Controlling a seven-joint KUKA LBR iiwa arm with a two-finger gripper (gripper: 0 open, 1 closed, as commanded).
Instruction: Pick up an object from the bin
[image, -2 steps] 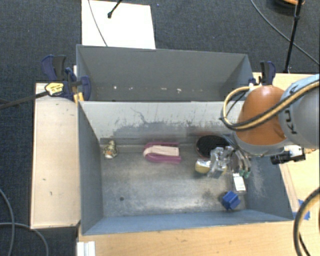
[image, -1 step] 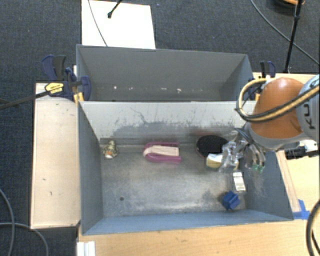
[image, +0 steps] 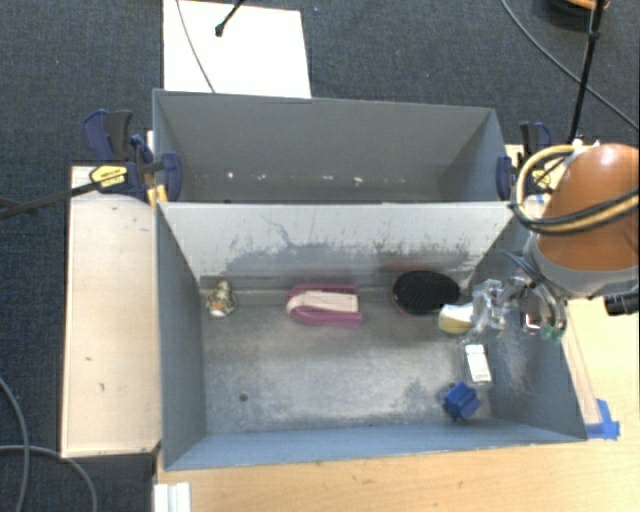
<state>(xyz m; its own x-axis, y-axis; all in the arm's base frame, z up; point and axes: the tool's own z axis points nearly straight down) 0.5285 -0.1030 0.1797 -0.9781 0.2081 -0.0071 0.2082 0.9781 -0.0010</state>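
In the camera view, the end effector (image: 480, 314) was found low at the right end of the bin (image: 300, 390), a small cream piece (image: 454, 319) was seen directly to its left, apparently touching it, just in front of a black oval brush (image: 425, 291), and whether the end effector was apart or together could not be told.

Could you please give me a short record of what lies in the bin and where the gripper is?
bin: grey metal bin
gripper: by the bin's right wall
nearest thing: small cream piece, just left of the gripper; held or not, cannot tell
back row: black oval thing, pink and white block, small brassy piece at far left
front right: small white block, blue piece in front of it
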